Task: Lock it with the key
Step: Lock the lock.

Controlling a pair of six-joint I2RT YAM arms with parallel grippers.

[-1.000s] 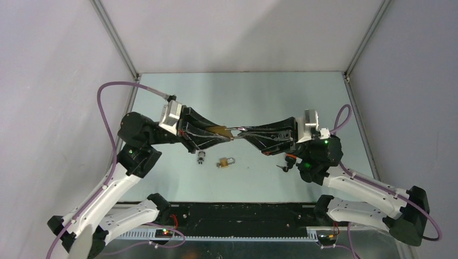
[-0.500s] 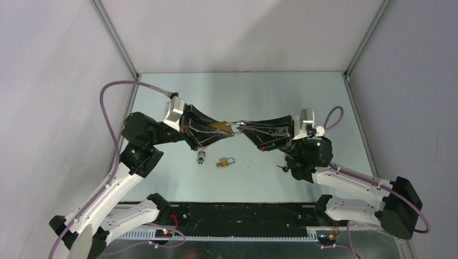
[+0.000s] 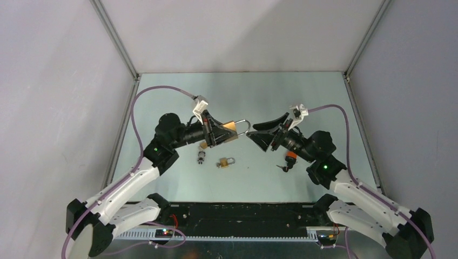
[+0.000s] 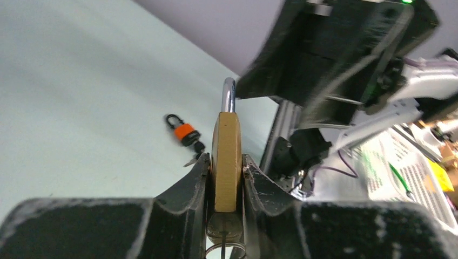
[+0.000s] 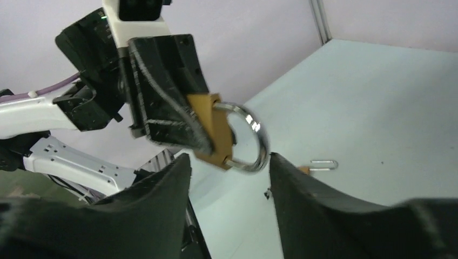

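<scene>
Two arms meet over the middle of a pale green table (image 3: 243, 91), and both reach inward from opposite sides. The left gripper (image 3: 229, 133) is clamped on a brass padlock (image 4: 226, 154) and holds it in the air, with its black fingers (image 4: 195, 181) pressed flat against the lock's two broad faces. The lock's silver shackle (image 5: 253, 137) sticks out past the fingertips and points toward the right arm. A thin wire ring (image 4: 220, 251) shows under the lock's base, deep between the fingers. Whether a key sits there cannot be told. The right gripper (image 5: 229, 159) faces the lock with its two fingers spread apart and holds nothing. Its tips are just beside the shackle, one on either side of the loop's outer end, and contact cannot be made out. Whether the shackle is pushed home into the body is not clear either. A few small things lie on the table below the grippers. One is a small brass lock (image 3: 226, 162), roughly under the gap between the arms. To its left lies a small silver piece (image 3: 201, 157), too small to identify. Another is an orange lock (image 4: 184, 131) under the right arm, with what looks like a dark key (image 4: 193, 157) lying just beside it.
</scene>
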